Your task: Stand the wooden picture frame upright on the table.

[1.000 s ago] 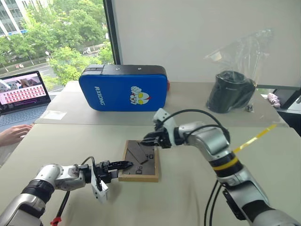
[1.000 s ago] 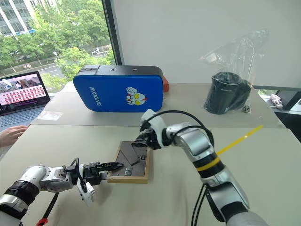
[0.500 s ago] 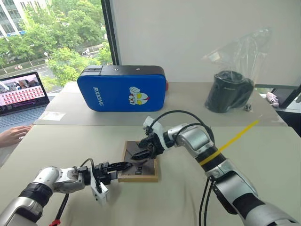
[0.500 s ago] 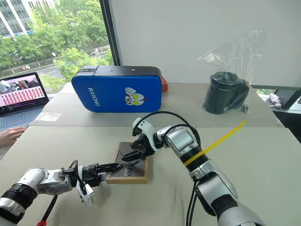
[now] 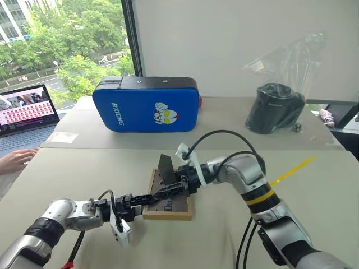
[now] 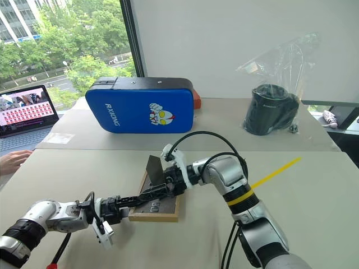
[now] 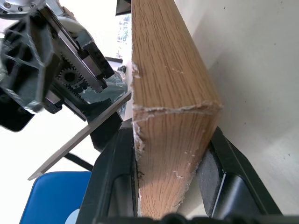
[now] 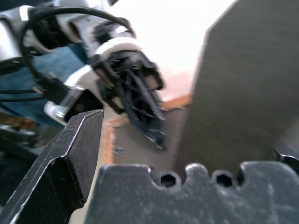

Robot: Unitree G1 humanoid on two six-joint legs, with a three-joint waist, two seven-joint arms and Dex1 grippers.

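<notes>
Left eye view: the wooden picture frame (image 5: 168, 200) lies face down on the desk (image 5: 101, 168), its stand (image 5: 165, 166) raised. Left wrist view: left hand (image 7: 173, 158) clamped on the frame's edge. Right wrist view: right hand (image 8: 187, 154) spread apart beside the stand.

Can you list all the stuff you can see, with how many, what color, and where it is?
wooden picture frame: one, light wood with dark grey back, face down on the table, stand flipped up
table: one, beige, under everything
padded case: one, blue, back middle
bagged pot: one, black in clear plastic, back right
laptop: one, screen lit, far left
person's hand: one, left edge
left gripper: black, shut on the frame's corner
right gripper: black, open, over the frame's back
</notes>
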